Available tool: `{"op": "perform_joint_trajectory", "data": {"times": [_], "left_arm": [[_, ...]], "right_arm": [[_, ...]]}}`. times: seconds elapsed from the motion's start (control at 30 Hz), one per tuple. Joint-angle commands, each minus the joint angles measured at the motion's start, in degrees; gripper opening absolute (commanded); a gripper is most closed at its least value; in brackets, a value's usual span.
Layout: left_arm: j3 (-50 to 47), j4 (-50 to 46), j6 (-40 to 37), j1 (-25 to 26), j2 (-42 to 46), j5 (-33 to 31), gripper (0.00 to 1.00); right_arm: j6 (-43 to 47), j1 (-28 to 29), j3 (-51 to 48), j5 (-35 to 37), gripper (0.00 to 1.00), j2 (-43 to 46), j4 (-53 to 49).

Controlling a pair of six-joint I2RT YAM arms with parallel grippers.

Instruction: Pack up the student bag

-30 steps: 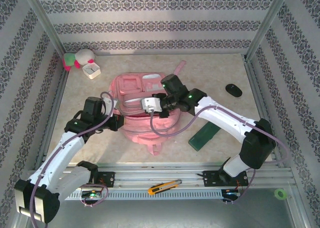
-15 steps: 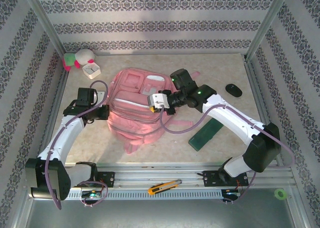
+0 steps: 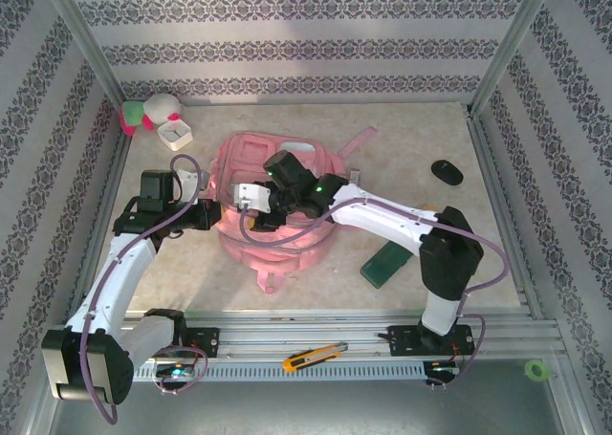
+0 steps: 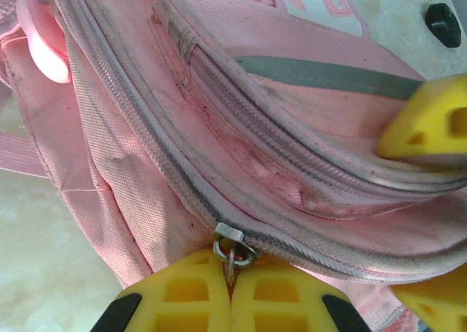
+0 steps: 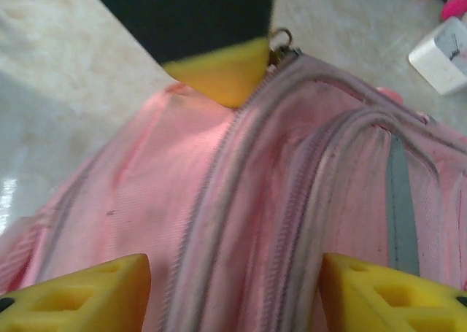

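- The student bag (image 3: 244, 158) blocks mid-table.
- Near left, bare table (image 3: 177, 272) gives me room to pass.
- A green case (image 3: 387, 261) and black mouse (image 3: 447, 172) stand on my right.

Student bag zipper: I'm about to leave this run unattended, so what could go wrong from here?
The left fingers pinch only the small zipper pull, so it may slip out under a tug. The right fingers stand open astride the student bag without gripping it, so the soft fabric might drag or bunch instead of unzipping. Both sets of fingers work close together and could bump.
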State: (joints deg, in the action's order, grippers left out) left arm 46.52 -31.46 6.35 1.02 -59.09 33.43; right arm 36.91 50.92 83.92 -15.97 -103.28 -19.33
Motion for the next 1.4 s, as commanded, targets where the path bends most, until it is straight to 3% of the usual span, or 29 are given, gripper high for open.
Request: {"op": "perform_joint_trajectory", "data": {"times": [0.0,0.1,0.13,0.27,0.4,0.5,0.67,0.73,0.8,0.93,1.0,1.17,1.23,1.37], "left_arm": [[2.1,-0.1,1.3,-0.2,1.8,-3.7,0.0],[2.2,-3.5,-0.8,-0.1,2.3,-10.5,0.0],[2.0,-4.3,-1.0,-0.1,2.6,-12.8,0.0],[1.2,-4.6,-1.8,-0.1,3.0,-18.0,0.0],[2.5,-3.0,-6.1,-0.2,1.4,-14.4,0.0],[5.9,-6.2,-11.7,-0.1,-0.6,-16.2,0.0],[6.9,-7.9,-15.0,-0.2,-1.9,-21.6,0.0],[7.3,-9.2,-17.7,-0.1,-1.8,-16.4,0.0],[7.5,-10.5,-20.0,-0.1,0.4,-5.1,0.0],[7.7,-12.1,-18.4,-0.1,4.6,-1.7,0.0],[8.5,-13.6,-17.9,-0.1,6.0,4.2,0.0],[5.1,-5.1,3.9,0.0,5.6,9.0,0.0],[4.8,-6.5,5.3,-0.1,5.6,4.8,0.0],[5.8,-15.1,-2.9,-0.1,4.4,-14.4,0.0]], "right_arm": [[-1.2,0.1,2.5,6.8,0.43,-0.5,0.6],[1.0,-0.5,0.7,3.8,0.05,2.0,0.5],[1.9,-0.8,0.1,1.4,0.0,2.9,0.4],[7.7,-1.8,-1.8,-8.5,0.0,6.1,-2.1],[13.4,-3.3,-3.6,-16.4,0.0,8.8,-6.9],[16.2,-5.5,-3.8,-22.9,0.0,10.5,-11.8],[22.2,-7.2,-3.9,-27.1,0.0,13.1,-18.6],[23.5,-7.7,-3.8,-27.4,0.0,13.3,-20.8],[23.3,-9.0,-4.1,-28.0,0.0,13.3,-21.2],[21.1,-10.5,-4.3,-25.9,0.0,13.0,-20.0],[19.1,-9.8,-3.1,-20.9,0.0,11.7,-19.8],[18.9,-6.4,-1.5,-19.2,0.0,9.3,-19.5],[19.5,-6.0,-1.5,-20.1,0.0,9.2,-19.8],[21.6,-7.4,-3.0,-24.9,0.0,11.7,-19.9]]}}
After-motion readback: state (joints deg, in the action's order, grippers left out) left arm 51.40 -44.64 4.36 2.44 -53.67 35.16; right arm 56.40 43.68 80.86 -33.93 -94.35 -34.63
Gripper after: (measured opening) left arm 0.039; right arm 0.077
